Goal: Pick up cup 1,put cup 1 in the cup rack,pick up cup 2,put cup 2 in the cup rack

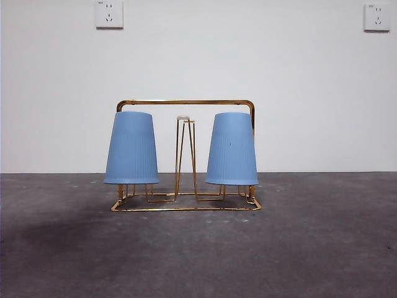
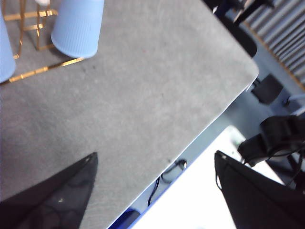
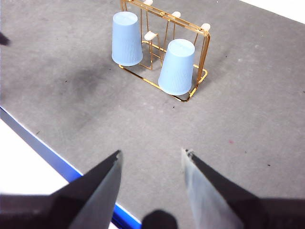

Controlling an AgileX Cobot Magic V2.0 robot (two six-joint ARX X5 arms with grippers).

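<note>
Two blue ribbed cups hang upside down on the gold wire cup rack (image 1: 186,103): one cup (image 1: 131,148) at the left end, the other cup (image 1: 231,149) at the right end. A bare hairpin peg (image 1: 185,155) stands between them. The right wrist view shows the same rack (image 3: 202,50) with both cups (image 3: 127,39) (image 3: 177,66) on it, well ahead of my right gripper (image 3: 151,160), which is open and empty. My left gripper (image 2: 155,160) is open and empty over the table edge, with one cup (image 2: 78,26) and part of the rack (image 2: 43,69) far from it.
The grey table top (image 1: 310,248) spreads around the rack. Two wall sockets (image 1: 109,13) (image 1: 377,17) sit high on the white wall behind. The table edge (image 2: 209,126) with a cable and dark equipment beyond shows in the left wrist view.
</note>
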